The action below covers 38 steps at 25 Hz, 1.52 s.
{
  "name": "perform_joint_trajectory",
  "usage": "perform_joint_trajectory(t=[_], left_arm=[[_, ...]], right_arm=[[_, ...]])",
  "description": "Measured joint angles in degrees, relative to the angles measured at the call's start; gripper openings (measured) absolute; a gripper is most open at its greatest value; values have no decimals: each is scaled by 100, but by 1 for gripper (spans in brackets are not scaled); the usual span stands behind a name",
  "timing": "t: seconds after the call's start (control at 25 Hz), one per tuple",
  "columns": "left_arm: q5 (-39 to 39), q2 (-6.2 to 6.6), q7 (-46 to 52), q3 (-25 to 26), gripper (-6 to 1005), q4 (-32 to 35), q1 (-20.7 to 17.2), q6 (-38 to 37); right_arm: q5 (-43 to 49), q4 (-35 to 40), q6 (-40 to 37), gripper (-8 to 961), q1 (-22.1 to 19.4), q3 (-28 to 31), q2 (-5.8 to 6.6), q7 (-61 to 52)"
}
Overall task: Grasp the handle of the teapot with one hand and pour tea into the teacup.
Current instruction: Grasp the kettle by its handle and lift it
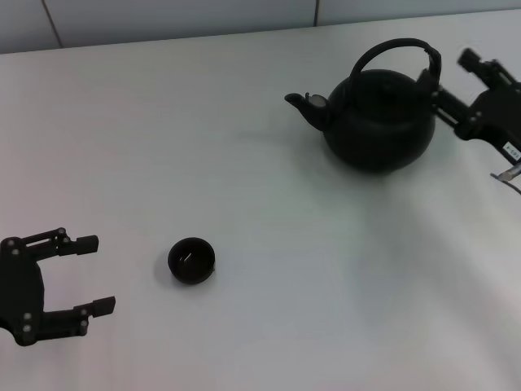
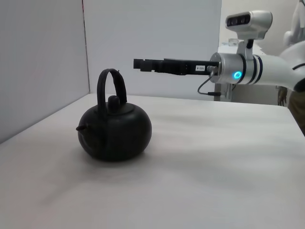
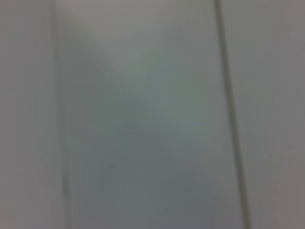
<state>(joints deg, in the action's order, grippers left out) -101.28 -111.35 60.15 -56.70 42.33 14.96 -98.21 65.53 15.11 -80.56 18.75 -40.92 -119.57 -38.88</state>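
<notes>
The matte-black teapot (image 1: 378, 122) stands upright at the table's far right, its spout pointing left. Its hoop handle (image 1: 395, 47) arches over the lid. My right gripper (image 1: 448, 72) is open just right of the handle, at about the height of its top, and holds nothing. In the left wrist view the teapot (image 2: 114, 131) and its handle (image 2: 108, 81) show with the right gripper (image 2: 137, 64) apart from the handle. The tiny black teacup (image 1: 191, 261) sits at the near left. My left gripper (image 1: 96, 274) is open and empty, to the left of the cup.
The white table (image 1: 269, 195) runs to a pale wall at the back (image 1: 163, 20). The right wrist view shows only blurred grey panels (image 3: 143, 119). The right arm's silver wrist (image 2: 238, 71) reaches in from the table's right side.
</notes>
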Motion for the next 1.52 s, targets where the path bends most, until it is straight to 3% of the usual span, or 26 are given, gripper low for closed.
perform_joint_trajectory(t=[0.16,0.6,0.84,1.52], left_arm=[[-10,11,4,10,791,-1,-14,8],[-416,-44,14,343,791,-6,91,28],[-433,-60,14,370,791,-5,95,54],[-431,-81,14,432,791,-59,113,157]], right_arm=[[-481,-316,378,792,80,29,5,330],[-507,-521,1000,791,417,100,9,302],[-513,-629,1731,791,784,164,9,294],[-517,-743,1869,792,907,507,17,278]])
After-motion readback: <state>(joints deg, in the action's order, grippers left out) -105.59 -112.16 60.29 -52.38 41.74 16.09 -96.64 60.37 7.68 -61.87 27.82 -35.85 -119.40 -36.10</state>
